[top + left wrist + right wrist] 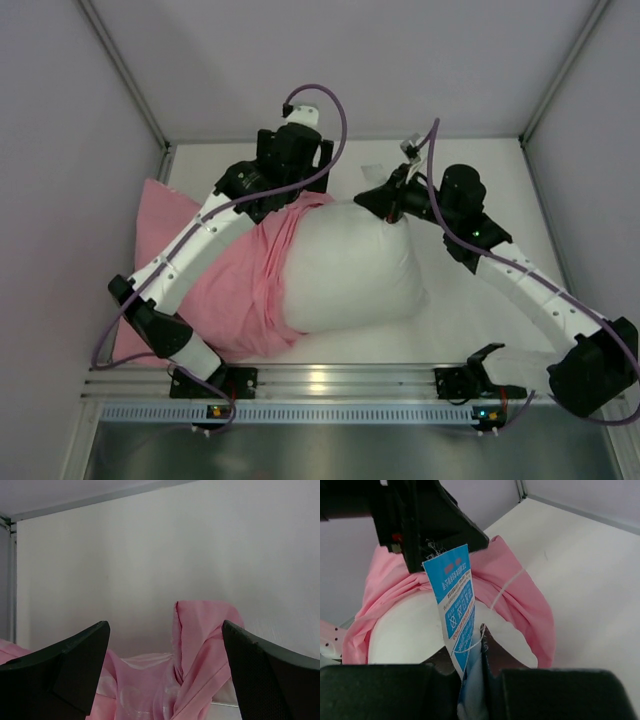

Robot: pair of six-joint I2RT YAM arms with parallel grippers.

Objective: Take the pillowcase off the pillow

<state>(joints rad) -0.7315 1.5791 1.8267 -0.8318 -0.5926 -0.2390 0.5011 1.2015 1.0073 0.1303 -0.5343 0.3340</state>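
Observation:
The white pillow lies mid-table, its right half bare. The pink pillowcase covers its left part and is bunched along its back edge. My right gripper is at the pillow's back right corner. In the right wrist view it is shut on white pillow fabric beside the blue-and-white tag. My left gripper is over the bunched pillowcase rim at the back. In the left wrist view it is open, its fingers wide apart, with a raised fold of pink pillowcase between them, untouched.
White enclosure walls rise close behind and at both sides. The metal rail with the arm bases runs along the near edge. The left arm's black wrist hangs just above the tag in the right wrist view.

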